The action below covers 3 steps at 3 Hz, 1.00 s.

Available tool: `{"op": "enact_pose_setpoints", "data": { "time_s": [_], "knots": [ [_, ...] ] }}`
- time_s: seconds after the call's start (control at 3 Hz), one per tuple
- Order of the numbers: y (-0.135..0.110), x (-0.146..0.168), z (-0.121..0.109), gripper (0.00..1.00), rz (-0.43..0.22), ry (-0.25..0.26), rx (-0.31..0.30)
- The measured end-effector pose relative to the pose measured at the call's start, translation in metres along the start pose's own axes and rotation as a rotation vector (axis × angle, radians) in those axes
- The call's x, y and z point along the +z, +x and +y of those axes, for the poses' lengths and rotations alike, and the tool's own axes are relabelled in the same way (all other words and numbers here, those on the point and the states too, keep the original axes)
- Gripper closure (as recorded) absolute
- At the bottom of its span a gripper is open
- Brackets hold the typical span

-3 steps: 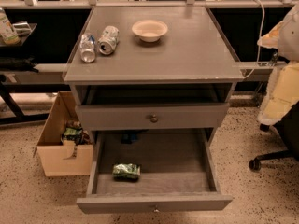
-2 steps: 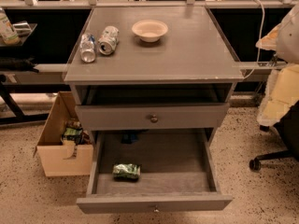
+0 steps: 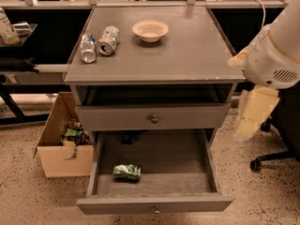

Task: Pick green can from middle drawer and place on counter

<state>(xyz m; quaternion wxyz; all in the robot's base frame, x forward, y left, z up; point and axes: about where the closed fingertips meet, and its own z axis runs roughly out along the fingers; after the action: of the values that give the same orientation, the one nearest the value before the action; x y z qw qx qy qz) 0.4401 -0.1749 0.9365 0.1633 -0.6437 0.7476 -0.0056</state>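
Rightward, pale gripper; dented green can in drawer

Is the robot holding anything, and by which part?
Nothing seems held. The green can lies loose in the open middle drawer, and the gripper hangs apart, right of the cabinet.

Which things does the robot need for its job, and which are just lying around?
For the job: green can, open middle drawer, counter, gripper hanging to its right.
Just lying about: two silver cans, bowl, cardboard box.
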Motion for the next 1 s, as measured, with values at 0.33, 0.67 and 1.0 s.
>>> {"op": "enact_pose_setpoints", "data": {
  "time_s": [0.33, 0.67, 1.0],
  "knots": [
    [-0.018, 0.059, 0.028, 0.00, -0.061, -0.043, -0.055],
    [-0.027, 0.118, 0.056, 0.00, -0.123, -0.094, -0.062],
    [-0.036, 0.176, 0.080, 0.00, -0.251, -0.196, 0.012]
  ]
}}
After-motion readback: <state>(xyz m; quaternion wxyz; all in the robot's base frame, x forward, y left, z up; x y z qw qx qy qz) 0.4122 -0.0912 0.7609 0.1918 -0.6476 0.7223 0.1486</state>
